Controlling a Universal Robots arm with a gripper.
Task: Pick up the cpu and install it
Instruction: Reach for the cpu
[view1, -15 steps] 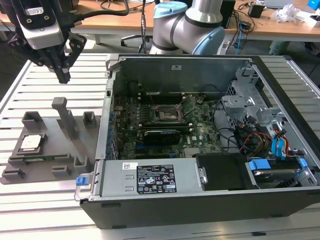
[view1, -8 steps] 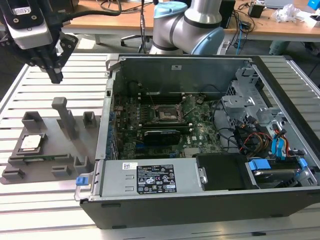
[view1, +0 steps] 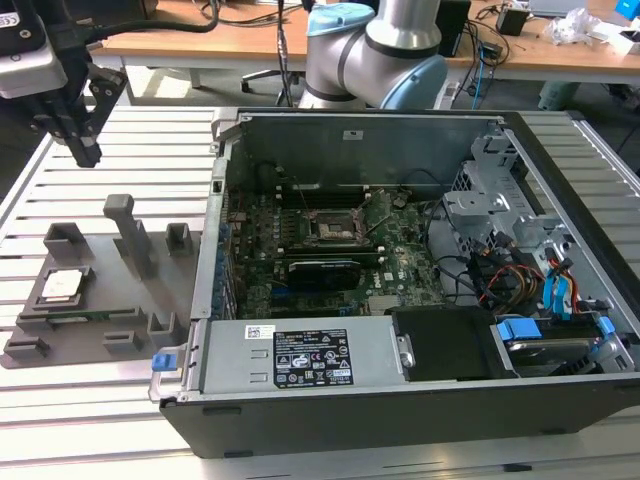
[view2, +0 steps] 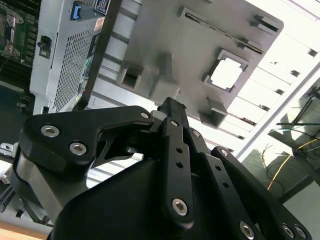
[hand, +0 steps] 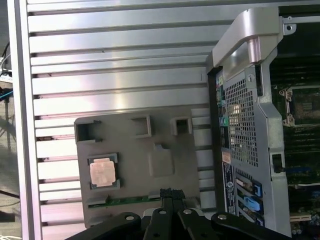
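Two fingers of the claw (view1: 85, 150) are pressed together with nothing between them; both wrist views show the tips meeting as well. The claw hangs high above the tray (view1: 120, 300), touching neither it nor anything on it.

On the tray, the cpu (view1: 62, 285) lies flat in a square nest, metal top up, near the tray edge that faces away from the case (view1: 215, 250). The first wrist view shows it seated squarely in its frame (hand: 102, 172), well apart from the fingertips. A post (view1: 128, 232) stands upright nearer the tray's middle, between the cpu and the case.

The case lies open just beside the tray, on the exterior view's right. Inside it, well apart from the tray, the socket (view1: 330, 228) sits on the green board. It looks to have no chip in it, though it is too small in view to be sure.

As for progress, I judge the task barely begun. The cpu is not yet gripped or lifted. The pick, the carry from tray to case and the seating in the socket are all left to do.
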